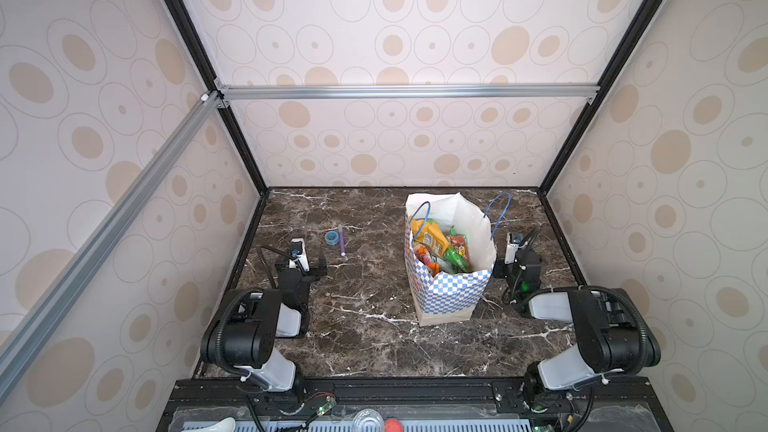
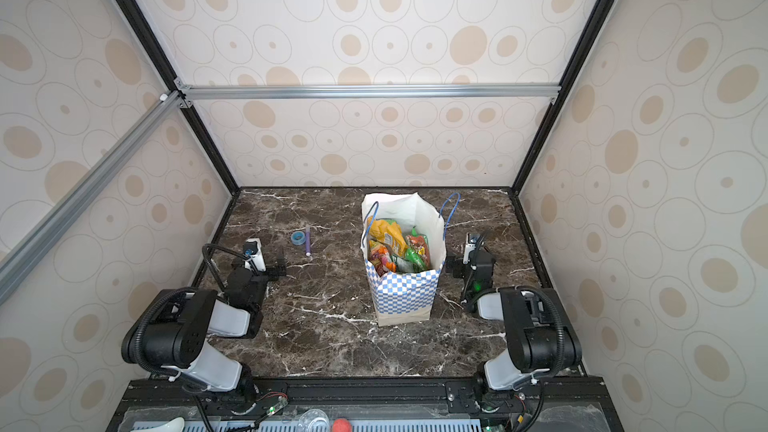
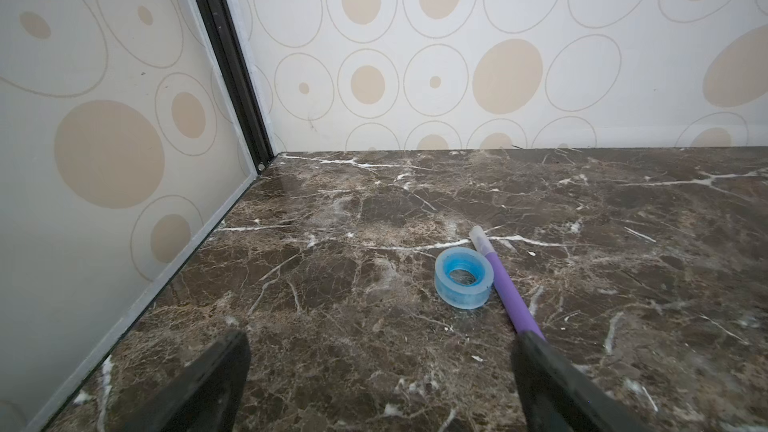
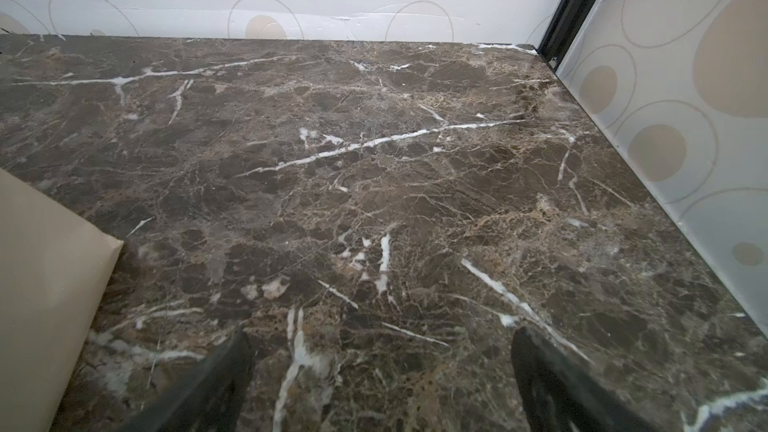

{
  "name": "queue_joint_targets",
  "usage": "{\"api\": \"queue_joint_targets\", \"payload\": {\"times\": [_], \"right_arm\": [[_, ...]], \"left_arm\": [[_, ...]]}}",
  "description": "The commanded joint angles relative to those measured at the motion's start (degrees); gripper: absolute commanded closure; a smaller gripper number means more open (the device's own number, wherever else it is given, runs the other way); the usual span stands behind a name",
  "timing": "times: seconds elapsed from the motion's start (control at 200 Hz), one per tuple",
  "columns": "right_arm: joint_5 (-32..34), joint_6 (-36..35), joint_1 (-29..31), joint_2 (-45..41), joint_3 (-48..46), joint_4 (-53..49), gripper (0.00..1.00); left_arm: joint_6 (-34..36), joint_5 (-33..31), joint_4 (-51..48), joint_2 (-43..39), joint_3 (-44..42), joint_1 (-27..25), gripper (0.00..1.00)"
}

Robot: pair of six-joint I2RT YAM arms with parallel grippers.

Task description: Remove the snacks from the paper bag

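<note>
The paper bag stands upright and open, right of the table's middle, showing its blue-and-white checkered front and tan base. The snacks, several orange, yellow, green and red packets, are heaped inside it. My left gripper hovers low at the left, open and empty, well apart from the bag. My right gripper sits just right of the bag, open and empty. In the right wrist view only the bag's tan base corner shows.
A blue tape roll and a purple pen lie side by side ahead of the left gripper. The dark marble table is walled on three sides. Blue cord handles stick up from the bag.
</note>
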Motion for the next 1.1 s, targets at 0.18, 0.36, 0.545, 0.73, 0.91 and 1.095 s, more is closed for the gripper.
{"api": "queue_joint_targets", "payload": {"times": [0.18, 0.36, 0.545, 0.73, 0.91, 1.095], "right_arm": [[0.01, -0.64, 0.20, 0.47, 0.75, 0.53, 0.00], [0.06, -0.64, 0.24, 0.56, 0.86, 0.45, 0.00], [-0.05, -0.55, 0.26, 0.24, 0.83, 0.11, 0.00], [-0.20, -0.47, 0.19, 0.07, 0.91, -0.25, 0.00], [1.15, 0.32, 0.00, -1.57, 1.87, -3.32, 0.00], [5.74, 4.50, 0.00, -13.82, 7.07, -21.09, 0.00]], "left_arm": [[1.41, -0.47, 1.27, 0.12, 0.52, -0.34, 0.02], [1.41, -0.29, 1.08, 0.12, 0.61, -0.28, 0.02], [1.24, -0.39, 1.10, 0.12, 0.61, -0.22, 0.02], [1.14, -0.29, 1.00, 0.12, 0.61, -0.15, 0.02], [1.06, -0.29, 1.01, 0.12, 0.61, -0.03, 0.02], [1.06, -0.24, 1.11, 0.12, 0.61, -0.05, 0.02]]}}
